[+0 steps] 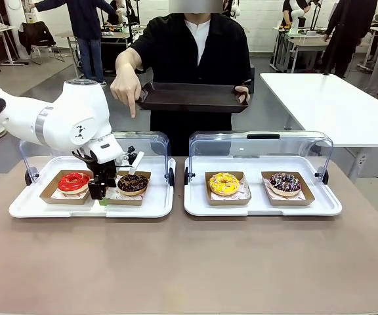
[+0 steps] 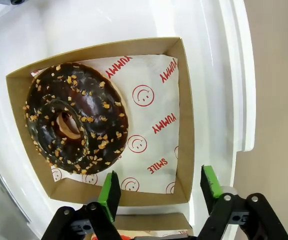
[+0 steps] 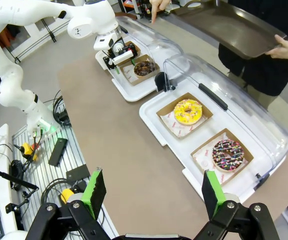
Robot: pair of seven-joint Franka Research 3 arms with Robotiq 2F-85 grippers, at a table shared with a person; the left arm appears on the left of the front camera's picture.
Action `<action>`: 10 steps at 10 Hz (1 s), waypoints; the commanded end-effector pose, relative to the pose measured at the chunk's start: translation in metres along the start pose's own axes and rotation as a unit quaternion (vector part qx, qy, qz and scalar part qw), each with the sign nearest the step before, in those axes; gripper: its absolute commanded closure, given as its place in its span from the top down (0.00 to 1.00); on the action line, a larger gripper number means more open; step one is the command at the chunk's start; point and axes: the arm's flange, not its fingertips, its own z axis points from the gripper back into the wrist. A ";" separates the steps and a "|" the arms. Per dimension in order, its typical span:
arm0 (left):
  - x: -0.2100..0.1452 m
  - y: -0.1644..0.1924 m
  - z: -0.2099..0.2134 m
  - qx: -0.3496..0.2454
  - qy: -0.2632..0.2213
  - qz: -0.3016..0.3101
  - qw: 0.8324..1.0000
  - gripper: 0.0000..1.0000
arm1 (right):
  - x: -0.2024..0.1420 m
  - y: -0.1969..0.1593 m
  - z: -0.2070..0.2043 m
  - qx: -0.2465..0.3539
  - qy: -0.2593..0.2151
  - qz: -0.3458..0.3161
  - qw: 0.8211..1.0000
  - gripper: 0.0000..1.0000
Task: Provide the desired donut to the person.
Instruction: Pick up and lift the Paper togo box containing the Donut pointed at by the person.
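Two grippers, both spread, pinching nothing. Left gripper (image 2: pixel 160 185) is low on the left tray (image 1: pixel 156 209), jaws astride a side wall of the box (image 2: pixel 185 125) holding the chocolate donut (image 2: pixel 76 117). Right gripper (image 3: pixel 154 192) hangs high over the table (image 3: pixel 124 150). The person (image 1: pixel 195 59) points a hand (image 1: pixel 126 88) down toward that donut.

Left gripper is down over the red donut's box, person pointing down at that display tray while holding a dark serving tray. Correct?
One thing is off: the left gripper is over the chocolate donut with nut bits, not the red one, as the left wrist view shows. The rest holds: the person's hand points down at that display tray, and the other holds the dark serving tray.
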 end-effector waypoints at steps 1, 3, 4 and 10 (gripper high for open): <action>0.001 0.003 0.002 0.004 -0.003 0.011 1.000 0.78 | 0.002 -0.003 -0.002 0.009 -0.014 0.008 1.000 1.00; 0.002 0.003 0.003 0.001 -0.006 0.011 1.000 0.61 | 0.002 -0.003 -0.002 0.009 -0.014 0.008 1.000 1.00; 0.002 0.003 0.002 -0.004 -0.009 0.009 1.000 0.33 | 0.002 -0.003 -0.002 0.009 -0.014 0.008 1.000 1.00; 0.004 0.003 -0.003 -0.032 -0.015 0.005 0.999 0.00 | 0.002 -0.003 -0.002 0.009 -0.014 0.008 1.000 1.00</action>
